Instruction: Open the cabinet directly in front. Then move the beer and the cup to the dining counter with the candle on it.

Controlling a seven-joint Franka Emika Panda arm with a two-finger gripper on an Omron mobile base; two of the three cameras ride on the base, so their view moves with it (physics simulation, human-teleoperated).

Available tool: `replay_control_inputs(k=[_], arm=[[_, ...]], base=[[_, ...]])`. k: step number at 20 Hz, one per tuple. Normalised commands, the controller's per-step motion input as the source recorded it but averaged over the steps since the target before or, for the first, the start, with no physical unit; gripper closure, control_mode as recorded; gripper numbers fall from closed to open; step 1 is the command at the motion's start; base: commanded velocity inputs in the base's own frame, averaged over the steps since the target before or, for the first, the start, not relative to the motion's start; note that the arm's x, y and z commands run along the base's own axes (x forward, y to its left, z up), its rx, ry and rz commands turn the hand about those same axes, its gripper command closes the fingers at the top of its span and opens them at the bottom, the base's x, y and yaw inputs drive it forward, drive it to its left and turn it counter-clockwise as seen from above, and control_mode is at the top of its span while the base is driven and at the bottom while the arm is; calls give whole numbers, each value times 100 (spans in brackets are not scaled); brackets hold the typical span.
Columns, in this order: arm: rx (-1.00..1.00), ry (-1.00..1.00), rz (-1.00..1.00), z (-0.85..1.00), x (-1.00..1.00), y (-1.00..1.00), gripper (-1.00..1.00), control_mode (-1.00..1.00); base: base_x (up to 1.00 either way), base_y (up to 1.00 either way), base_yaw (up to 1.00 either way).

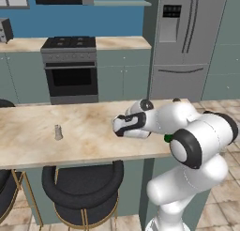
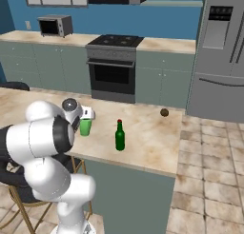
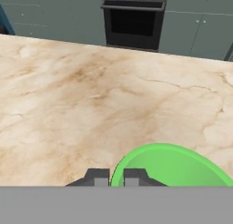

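Observation:
My gripper [image 3: 116, 177] is shut on the rim of the bright green cup [image 3: 173, 166], one finger inside and one outside. In the right base view the cup [image 2: 86, 127] hangs under the hand [image 2: 85, 114], low over the dining counter [image 2: 147, 142]; I cannot tell whether it touches the top. The beer [image 2: 120, 135], a dark green bottle with a red cap, stands upright on the counter just right of the cup. A small pale candle [image 1: 58, 132] stands on the same counter [image 1: 28, 136], left of my hand [image 1: 125, 124]. The cabinet is out of view.
A small brown round thing [image 2: 164, 112] lies near the counter's far right corner. Black stools [image 1: 84, 183] stand under the near edge. Beyond the counter are a stove [image 1: 70, 68], a fridge [image 1: 183, 42] and a toaster oven [image 2: 55, 25]. Tiled floor [image 2: 209, 180] runs to the right.

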Motion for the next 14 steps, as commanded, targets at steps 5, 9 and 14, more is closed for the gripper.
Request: replay_control_inputs(k=[5, 9, 14], arm=[[0, 0, 0, -32, 2, 0, 100, -100], [0, -2, 0, -26, 2, 0, 100, -100], [0, -4, 0, -21, 6, 0, 100, -100]], base=[[0, 0, 0], [0, 0, 0], [0, 0, 0]])
